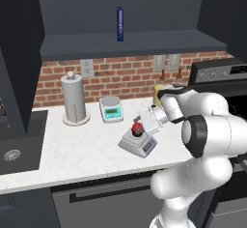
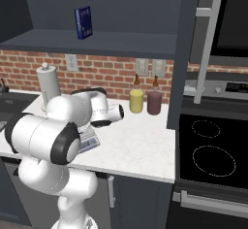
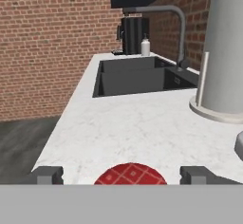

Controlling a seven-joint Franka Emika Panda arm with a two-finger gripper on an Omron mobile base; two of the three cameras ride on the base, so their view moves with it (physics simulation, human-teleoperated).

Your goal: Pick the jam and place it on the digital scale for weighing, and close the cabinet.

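From my seat at the controls I can see the jam (image 1: 137, 128) sitting on the platform of the digital scale (image 1: 139, 144), which rests near the front of the white marble counter (image 1: 72, 149). The jar is upright with its red lid up. My gripper (image 1: 141, 125) is right at the jar, its fingers spread wide. In the hand view the red lid (image 3: 130, 174) lies between the two fingertips (image 3: 47, 174), with clear space on either side of it, so nothing is clamped and the jar is let go. Behind the scale, a second white scale with a teal front (image 1: 111, 109) stands closer to the brick wall, and a paper towel roll (image 1: 74, 99) on its holder is just to the left of that. In the left base view a tall blue box (image 1: 119, 24) stands on the open shelf of the cabinet (image 1: 130, 43) above the counter. From the right base view, one cabinet door (image 2: 186, 53) stands open, edge-on toward me, with its long silver handle (image 2: 206, 48) visible. A yellow bottle (image 2: 136, 99) and a maroon bottle (image 2: 154, 101) stand side by side against the wall, to the left of the stove (image 2: 213, 155). Through the hand view I can also see the dark sink (image 3: 137, 76) with its tap (image 3: 166, 23) further along the counter.
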